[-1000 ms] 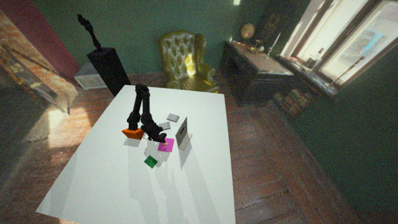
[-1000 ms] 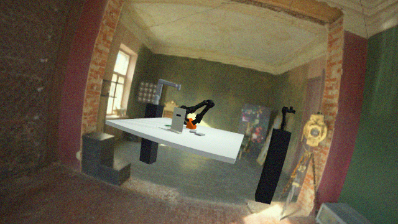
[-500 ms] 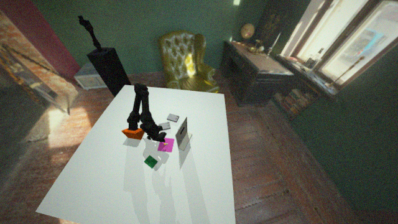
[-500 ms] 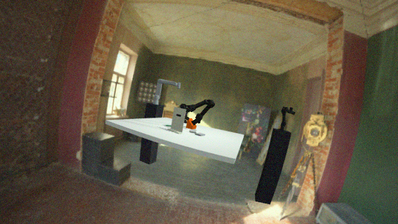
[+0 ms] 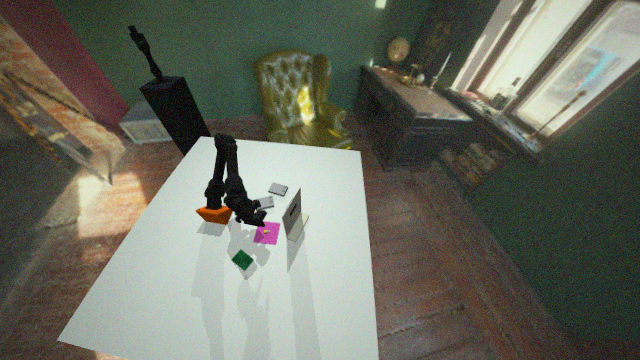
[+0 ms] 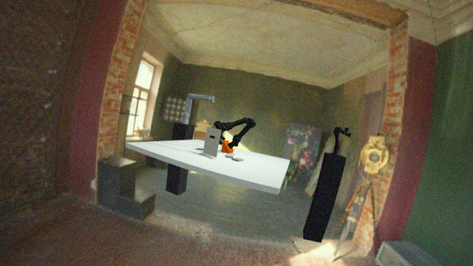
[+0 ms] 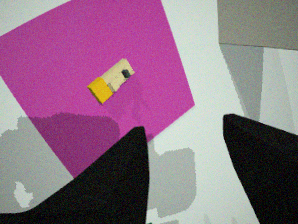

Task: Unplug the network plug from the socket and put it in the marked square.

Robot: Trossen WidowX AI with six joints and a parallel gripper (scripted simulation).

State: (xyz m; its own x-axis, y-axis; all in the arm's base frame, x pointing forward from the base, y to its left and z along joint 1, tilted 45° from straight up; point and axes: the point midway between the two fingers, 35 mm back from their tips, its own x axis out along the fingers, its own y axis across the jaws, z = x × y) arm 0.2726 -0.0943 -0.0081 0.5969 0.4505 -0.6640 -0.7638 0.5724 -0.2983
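Note:
The plug, cream with a yellow end and a small dark part, lies on the magenta marked square, well inside its edges. My gripper is open with nothing between its fingers. It is above the table, and in the wrist view the plug shows beyond the left fingertip, apart from both fingers. The upright grey panel stands beside the square, with a dark slot in its face. The slot holds no plug that I can see.
Two flat grey blocks lie on the table near the panel. A dark green square piece is on the other side of the magenta square. The orange block is at the arm's base.

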